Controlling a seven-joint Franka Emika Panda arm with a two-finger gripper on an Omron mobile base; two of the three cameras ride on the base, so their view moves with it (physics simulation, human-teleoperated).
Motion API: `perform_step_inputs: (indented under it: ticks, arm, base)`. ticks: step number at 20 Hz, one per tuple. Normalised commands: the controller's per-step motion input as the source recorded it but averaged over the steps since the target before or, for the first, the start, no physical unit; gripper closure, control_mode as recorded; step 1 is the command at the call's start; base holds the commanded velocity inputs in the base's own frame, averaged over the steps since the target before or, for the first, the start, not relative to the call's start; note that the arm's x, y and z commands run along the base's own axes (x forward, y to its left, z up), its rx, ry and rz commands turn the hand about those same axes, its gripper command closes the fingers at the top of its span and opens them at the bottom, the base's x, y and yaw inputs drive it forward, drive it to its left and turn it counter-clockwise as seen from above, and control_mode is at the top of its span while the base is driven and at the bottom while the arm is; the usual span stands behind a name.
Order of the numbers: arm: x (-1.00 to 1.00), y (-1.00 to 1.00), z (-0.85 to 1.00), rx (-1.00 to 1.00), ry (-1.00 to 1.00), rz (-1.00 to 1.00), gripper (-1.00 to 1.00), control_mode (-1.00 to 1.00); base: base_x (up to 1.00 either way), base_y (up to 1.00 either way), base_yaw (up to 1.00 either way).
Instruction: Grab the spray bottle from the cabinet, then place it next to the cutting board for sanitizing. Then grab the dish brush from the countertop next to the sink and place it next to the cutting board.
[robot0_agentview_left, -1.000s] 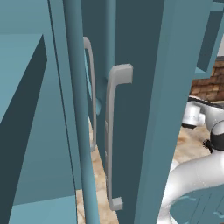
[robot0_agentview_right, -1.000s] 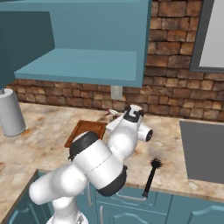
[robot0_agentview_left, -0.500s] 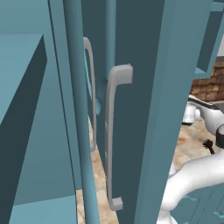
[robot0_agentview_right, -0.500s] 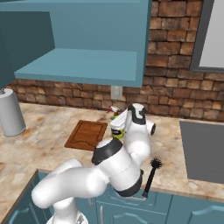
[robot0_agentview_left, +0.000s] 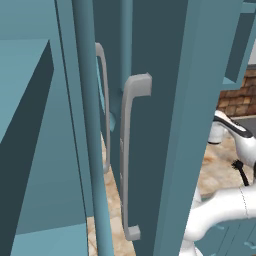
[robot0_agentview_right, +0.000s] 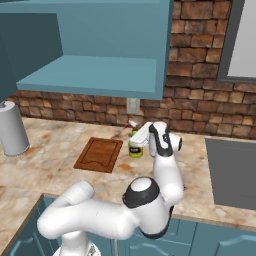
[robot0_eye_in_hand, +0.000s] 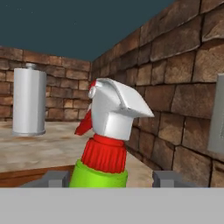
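Hand view, near to far: my gripper (robot0_eye_in_hand: 108, 178) stands released, its grey fingertips (robot0_eye_in_hand: 54, 178) apart on either side of the spray bottle (robot0_eye_in_hand: 107, 131), not pressing it. The bottle's green body is cut off below; its ribbed red collar and angular white trigger head show. In the right base view it stands upright on the mottled countertop (robot0_agentview_right: 200, 172), just beside the brown wooden cutting board (robot0_agentview_right: 100, 154), partly hidden by my arm. Farther off stands a smooth grey cylinder (robot0_eye_in_hand: 29, 101), then the brick wall (robot0_eye_in_hand: 175, 87).
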Motion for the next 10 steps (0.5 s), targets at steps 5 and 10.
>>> perform_step_inputs:
  ticks: [5,10]
  arm:
    - [0.00,-0.22,0.00,0.00,0.00,0.02,-1.00,-1.00]
    - [0.00,-0.35,-0.02,0.00,0.01,0.00,-1.00,-1.00]
  base:
    - [0.00,0.00,0.00]
    - [0.00,0.00,0.00]
